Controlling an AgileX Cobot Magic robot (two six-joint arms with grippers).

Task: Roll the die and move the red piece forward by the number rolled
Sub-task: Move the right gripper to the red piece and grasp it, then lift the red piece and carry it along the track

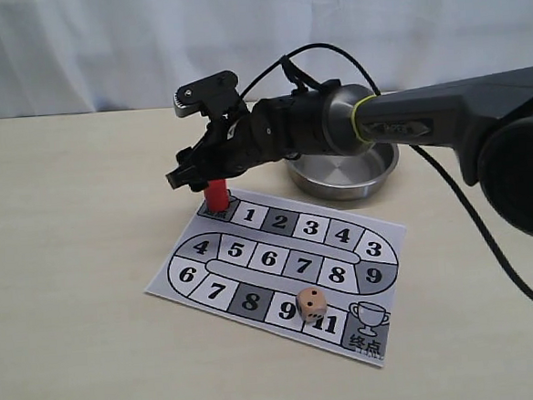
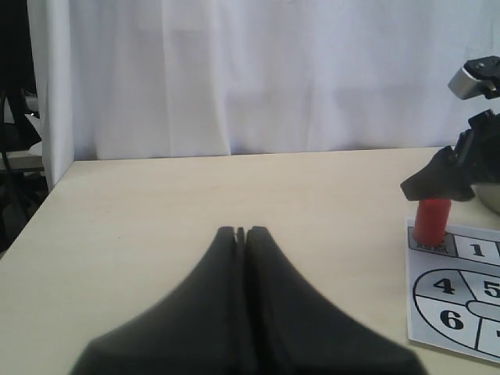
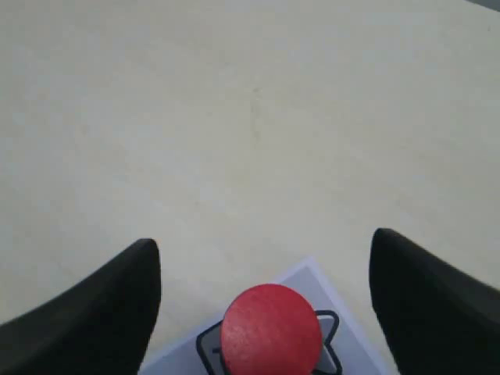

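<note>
The red piece (image 1: pixel 216 196) stands upright on the start square of the paper game board (image 1: pixel 199 282), at its far left corner. My right gripper (image 1: pixel 194 174) hovers just above it, open; in the right wrist view the red piece (image 3: pixel 271 329) sits between the two spread fingers without touching them. The die (image 1: pixel 311 303) rests on the board's near row beside square 11, pale wood with black pips. My left gripper (image 2: pixel 242 232) is shut with nothing in it, high over bare table left of the board, and sees the red piece (image 2: pixel 431 222) from the side.
A round metal bowl (image 1: pixel 374 172) sits behind the board, under the right arm. The board's numbered squares run from 1 to 11 toward a trophy square (image 1: pixel 369 325). A white curtain backs the tan table (image 1: pixel 70 269).
</note>
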